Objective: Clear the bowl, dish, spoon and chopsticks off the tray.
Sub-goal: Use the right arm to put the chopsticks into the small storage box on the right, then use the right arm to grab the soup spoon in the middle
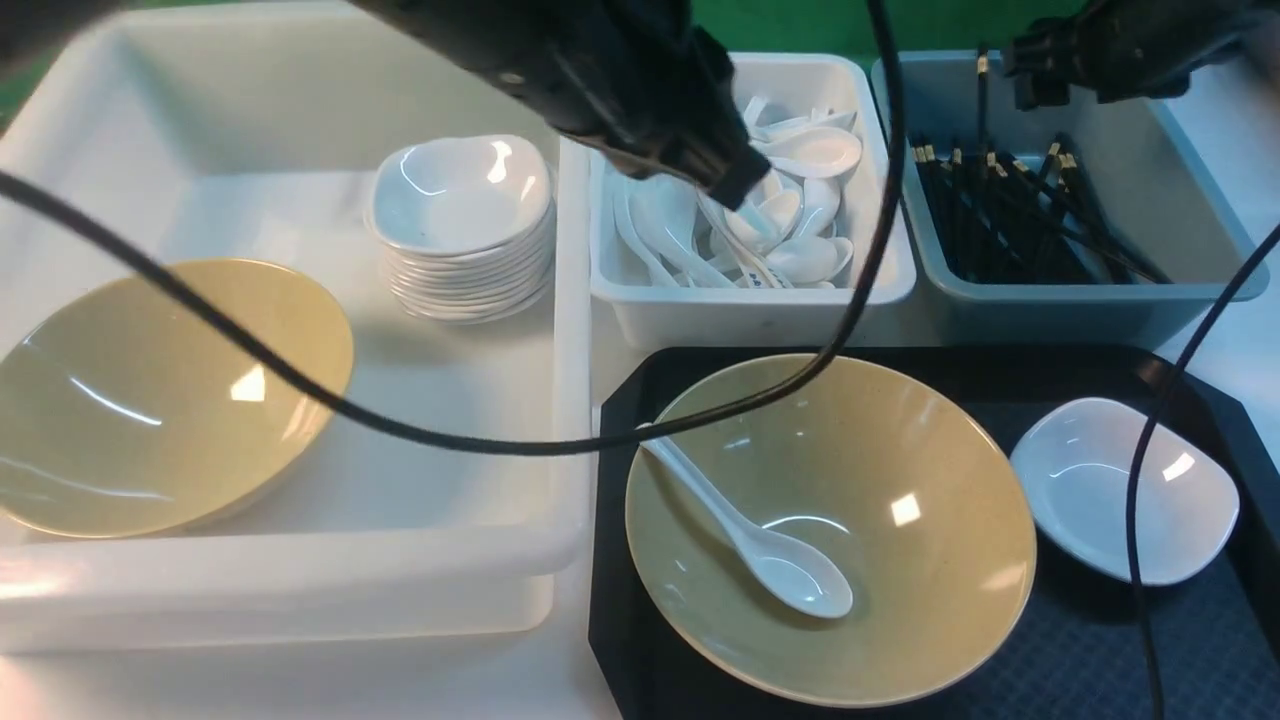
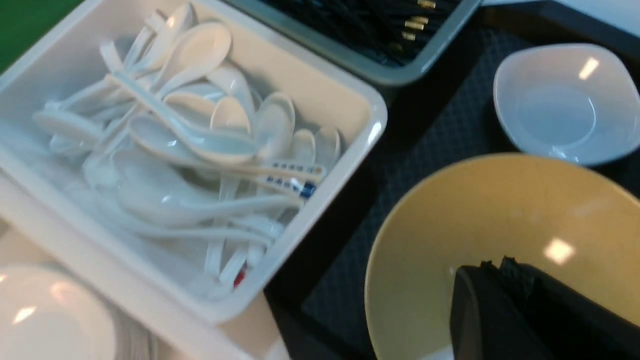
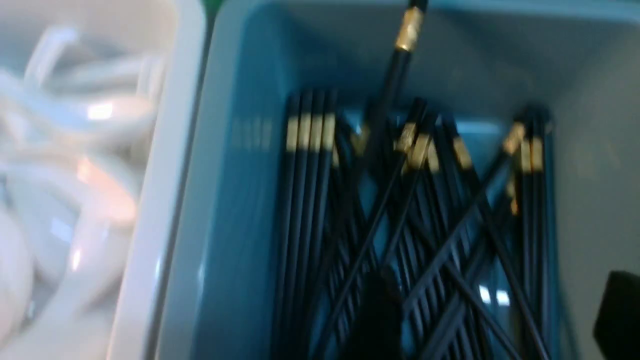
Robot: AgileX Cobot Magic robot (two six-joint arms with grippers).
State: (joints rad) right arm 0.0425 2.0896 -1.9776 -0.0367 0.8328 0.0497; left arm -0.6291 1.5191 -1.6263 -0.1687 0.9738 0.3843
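Bowl [image 1: 880, 500] sits on tray [image 1: 1080, 650], near right; spoon [image 1: 760, 540] lies inside it, handle end on the left rim. Dish [image 1: 1110, 490] just right of bowl, on tray. Chopsticks [image 1: 1000, 220] in grey-blue bin [image 1: 1090, 310], far right, one leaning steeply. Right gripper [image 1: 1035, 70] above that bin, jaws apart, empty. Left gripper [image 1: 738, 190] pinched closed over spoon bin [image 1: 750, 315]. Large white bin [image 1: 570, 400], left, holds second tan bowl [image 1: 150, 400] and stack of white dishes [image 1: 460, 240].

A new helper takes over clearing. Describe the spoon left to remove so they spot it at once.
Find the black tray. A tan bowl sits on it; the white spoon lies inside, handle on the rim. It lies alone, unlike the spoons heaped in the small white bin.
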